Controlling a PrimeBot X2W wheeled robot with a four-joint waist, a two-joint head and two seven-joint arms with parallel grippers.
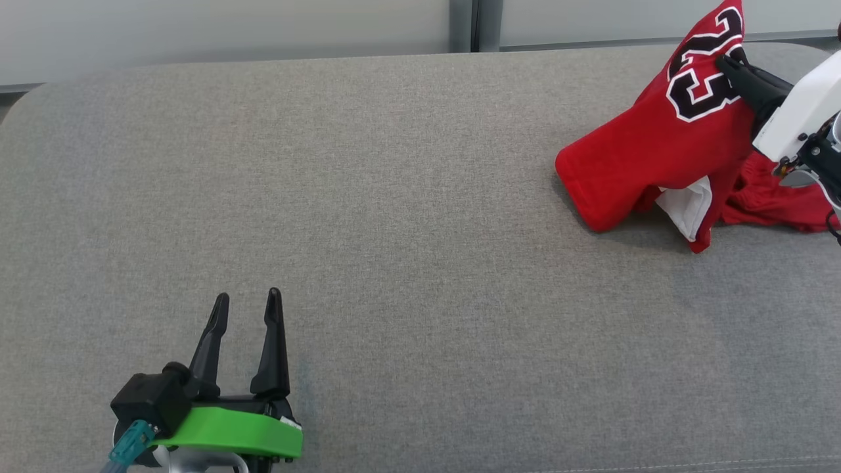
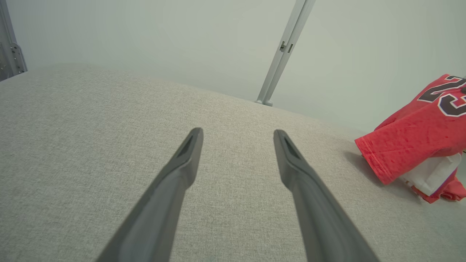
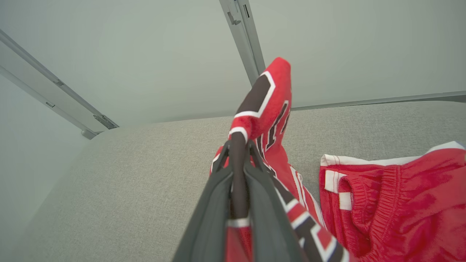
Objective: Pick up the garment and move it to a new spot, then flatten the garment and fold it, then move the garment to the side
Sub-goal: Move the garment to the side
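The garment [image 1: 657,138] is a red jersey with a black, white-edged number, at the far right of the grey surface. My right gripper [image 1: 729,64] is shut on it near the number and holds that part lifted, while the lower hem still drapes onto the surface. In the right wrist view the fabric [image 3: 262,102] is pinched between the closed fingers [image 3: 214,203] and sticks up past their tips. My left gripper [image 1: 246,305] stands open near the front left, nothing between its fingers [image 2: 189,153], far from the jersey [image 2: 411,145].
A second red piece with white trim and an elastic waistband [image 3: 393,203] lies on the surface just right of the held jersey [image 1: 775,203]. The grey padded surface [image 1: 394,197] stretches wide between the arms. A pale wall with a metal post [image 2: 282,47] runs behind.
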